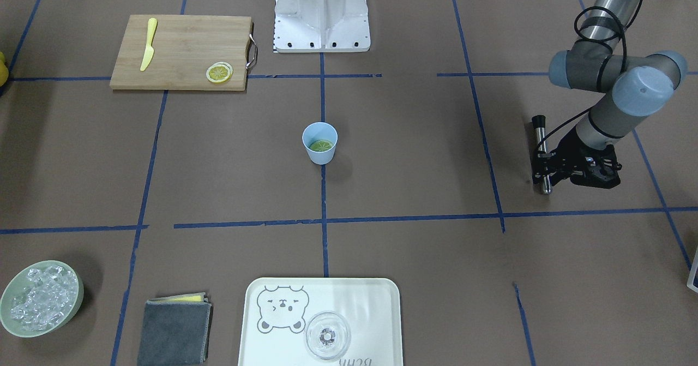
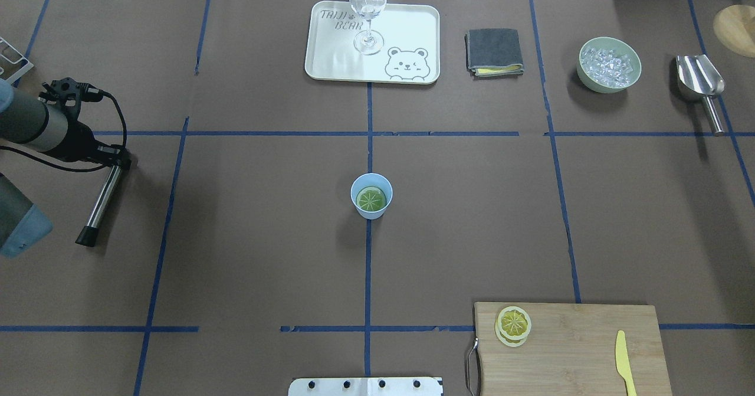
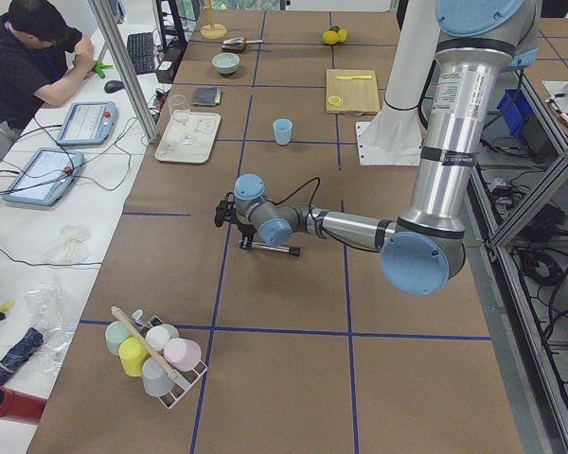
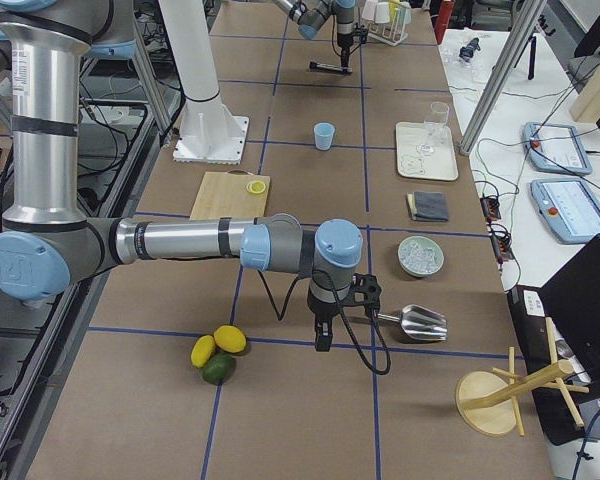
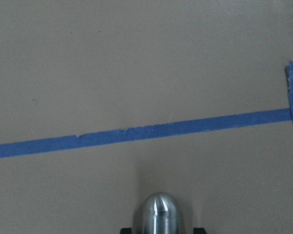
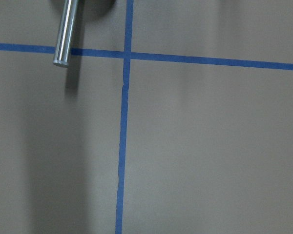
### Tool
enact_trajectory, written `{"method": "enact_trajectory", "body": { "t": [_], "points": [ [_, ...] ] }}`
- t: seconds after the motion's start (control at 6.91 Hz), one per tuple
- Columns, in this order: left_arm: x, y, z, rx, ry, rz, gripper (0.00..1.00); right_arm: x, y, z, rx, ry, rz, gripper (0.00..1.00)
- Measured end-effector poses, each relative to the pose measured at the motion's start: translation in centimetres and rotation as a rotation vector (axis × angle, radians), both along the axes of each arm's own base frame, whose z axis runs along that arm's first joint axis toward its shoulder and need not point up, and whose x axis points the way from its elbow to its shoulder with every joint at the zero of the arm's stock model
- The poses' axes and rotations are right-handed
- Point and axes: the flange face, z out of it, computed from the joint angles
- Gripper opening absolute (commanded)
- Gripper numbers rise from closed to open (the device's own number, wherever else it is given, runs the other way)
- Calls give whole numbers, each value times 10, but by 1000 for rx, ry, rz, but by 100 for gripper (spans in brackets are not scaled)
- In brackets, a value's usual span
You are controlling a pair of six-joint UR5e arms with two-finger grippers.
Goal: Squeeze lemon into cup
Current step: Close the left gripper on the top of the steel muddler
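left hand closes on level steel rod | right hand points downward, grip: cannot tell

From overhead my left claw hides its fingers behind its own dark body; its own camera shows the rounded end of the rod it is closing on, cut by the bottom edge. My right claw is too unclear to read. The wall of the cup covers part of the lemon
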Motion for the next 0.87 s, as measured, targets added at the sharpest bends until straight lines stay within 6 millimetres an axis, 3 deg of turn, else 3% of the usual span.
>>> {"method": "enact_trajectory", "body": {
  "t": [0.29, 0.43, 0.72, 0.87],
  "points": [
    [-2, 4, -4, 7, 5, 2, 0, 0, 1, 1, -3, -2, 0, 100],
    [-4, 5, -20, 52, 20, 16, 0, 0, 2, 2, -4, -3, 0, 100],
    [-16, 6, -81, 288, 55, 98, 0, 0, 4, 4, -8, -3, -1, 100],
    [-22, 4, -123, 435, 72, 125, 0, 0, 6, 6, -13, -3, -1, 100]
  ]
}}
